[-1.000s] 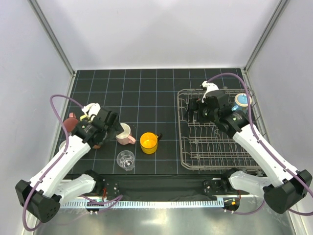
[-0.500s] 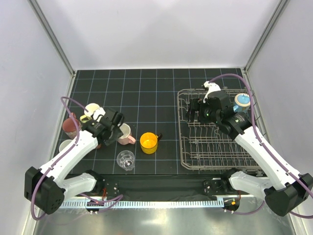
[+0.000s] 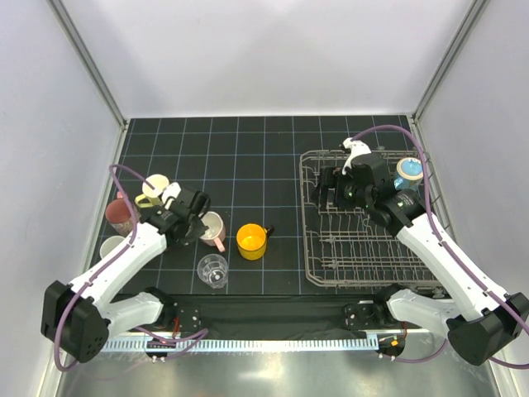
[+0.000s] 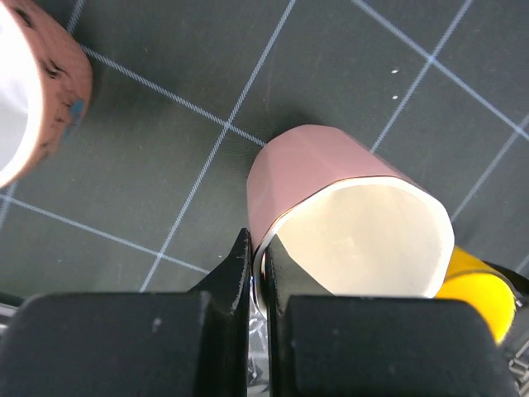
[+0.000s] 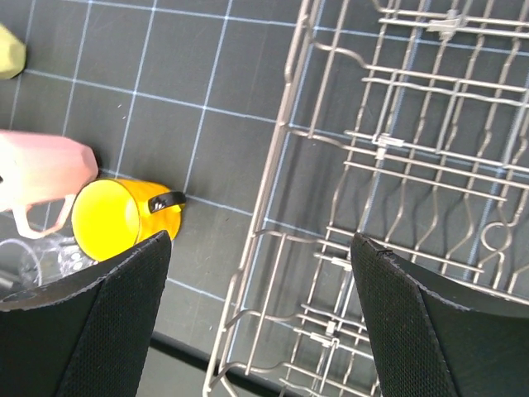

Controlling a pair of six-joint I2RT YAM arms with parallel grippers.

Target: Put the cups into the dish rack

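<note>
A pink cup stands on the dark mat left of centre. My left gripper is shut on its rim, one finger inside and one outside. Beside it are an orange-yellow cup and a clear glass tumbler. A maroon cup, a pale yellow cup and a pale cup sit at the left. The wire dish rack fills the right, with a blue cup at its far right corner. My right gripper hangs open over the rack's left side, holding nothing.
Grey walls with metal posts close in the mat on three sides. The arm bases and a toothed rail run along the near edge. Purple cables loop off both arms.
My left gripper has moved onto the pink cup and closed on its rim. The right arm has hardly moved and stays open.
</note>
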